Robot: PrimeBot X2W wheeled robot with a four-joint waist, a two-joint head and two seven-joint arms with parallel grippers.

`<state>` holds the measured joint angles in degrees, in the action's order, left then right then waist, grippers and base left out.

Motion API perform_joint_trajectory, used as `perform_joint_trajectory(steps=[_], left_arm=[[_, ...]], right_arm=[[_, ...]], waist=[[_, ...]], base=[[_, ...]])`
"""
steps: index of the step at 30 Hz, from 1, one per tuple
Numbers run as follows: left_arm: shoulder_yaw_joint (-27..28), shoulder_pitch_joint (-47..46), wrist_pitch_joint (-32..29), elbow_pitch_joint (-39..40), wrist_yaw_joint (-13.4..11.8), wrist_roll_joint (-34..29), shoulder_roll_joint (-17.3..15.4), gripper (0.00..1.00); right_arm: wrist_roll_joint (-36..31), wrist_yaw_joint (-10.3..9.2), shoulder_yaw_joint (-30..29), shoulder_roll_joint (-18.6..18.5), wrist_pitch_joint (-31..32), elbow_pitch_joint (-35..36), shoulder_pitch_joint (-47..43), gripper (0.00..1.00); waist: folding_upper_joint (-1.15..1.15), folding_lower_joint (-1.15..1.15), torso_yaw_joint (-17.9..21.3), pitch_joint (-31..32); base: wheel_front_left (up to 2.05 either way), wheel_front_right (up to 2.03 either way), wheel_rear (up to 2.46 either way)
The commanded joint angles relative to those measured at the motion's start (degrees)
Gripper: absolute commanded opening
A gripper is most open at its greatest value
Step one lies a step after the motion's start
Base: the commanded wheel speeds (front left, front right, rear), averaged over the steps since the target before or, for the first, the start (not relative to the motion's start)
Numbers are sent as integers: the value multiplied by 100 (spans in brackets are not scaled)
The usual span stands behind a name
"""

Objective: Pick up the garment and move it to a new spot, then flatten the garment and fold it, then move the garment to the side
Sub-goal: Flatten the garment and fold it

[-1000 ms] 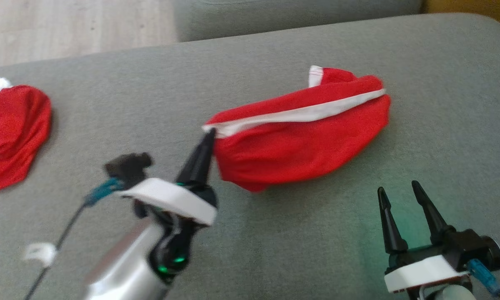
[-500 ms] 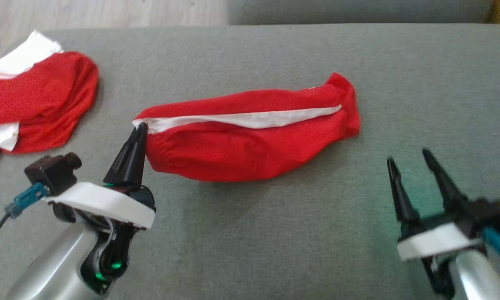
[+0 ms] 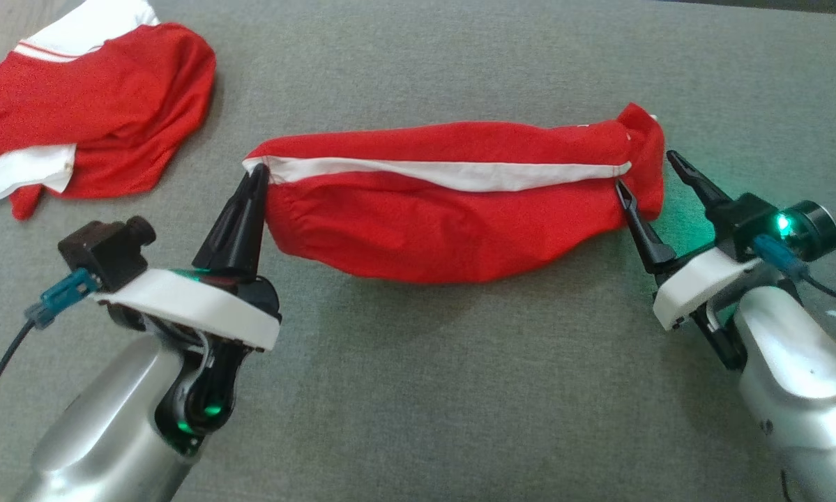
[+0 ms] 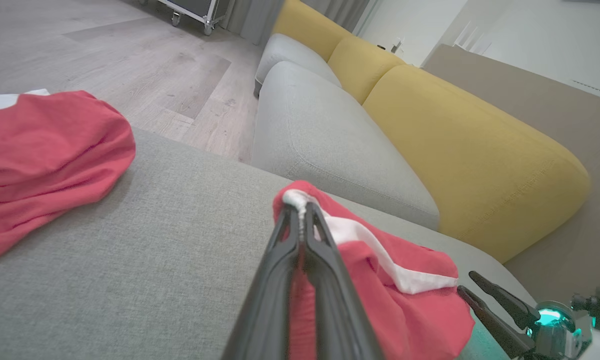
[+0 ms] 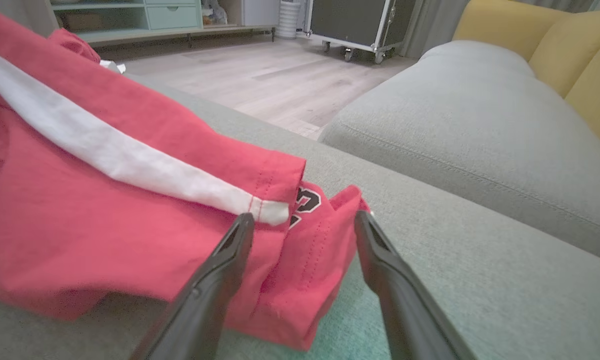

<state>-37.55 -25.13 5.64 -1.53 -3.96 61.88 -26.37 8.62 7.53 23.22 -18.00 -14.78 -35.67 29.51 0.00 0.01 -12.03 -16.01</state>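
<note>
— On the grey cushion, about the middle, sits the red garment, drawn out into a long roll with a white stripe running end to end.
— Who has hold of it?
— The left gripper is pinched tight on the left end, right at the stripe's tip. The left wrist view shows white cloth squeezed between its two closed fingers.
— And the right gripper?
— Spread wide at the other end, holding nothing. From the head its near finger seems to meet the cloth. The right wrist view puts the bunched hem between the two fingers, and whether either touches I cannot tell. That view also brings out black lettering tucked in the fold.
— Anything else about?
— A second red and white garment, crumpled at the cushion's far left, well apart. The left wrist view adds a yellow backrest, another grey cushion and wooden floor beyond.
</note>
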Motion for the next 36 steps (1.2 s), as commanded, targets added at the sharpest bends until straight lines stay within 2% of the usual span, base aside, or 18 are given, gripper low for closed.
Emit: perform_joint_trajectory(steps=[1,4,8,19,20,25,27,36], left_arm=[[211,-328,57,109,36,-62,-128,0],[189,-381,62,67,58,-79,-92,0],[177,-411,74,43,74,-90,-70,0],[143,-425,134,-141,136,-67,10,0],[143,-425,138,-152,141,-62,14,0],[145,-437,158,-197,163,-51,27,0],[141,-443,166,-211,170,-52,34,0],[162,-481,353,-279,287,-197,-72,0]], right_arm=[[64,-4,215,-85,-9,-189,168,100],[114,-4,459,-96,-8,-687,467,100],[120,-4,619,-77,-15,-892,718,100],[-83,-4,741,-116,-21,-401,716,100],[-96,-4,737,-109,-21,-382,697,97],[-113,-4,755,-70,-21,-351,672,31],[-111,-4,778,-62,-21,-331,678,0],[-78,-4,621,-136,-21,150,631,0]], waist=[[0,-1,-58,-36],[0,-1,-100,-62],[0,-1,-132,-85],[0,-1,-185,-11],[0,-1,-185,-3],[0,-1,-188,-9],[0,-1,-193,-16],[0,-1,-80,205]], base=[[0,0,0],[0,0,0],[0,0,0],[0,0,0],[0,0,0],[0,0,0],[0,0,0],[0,0,0]])
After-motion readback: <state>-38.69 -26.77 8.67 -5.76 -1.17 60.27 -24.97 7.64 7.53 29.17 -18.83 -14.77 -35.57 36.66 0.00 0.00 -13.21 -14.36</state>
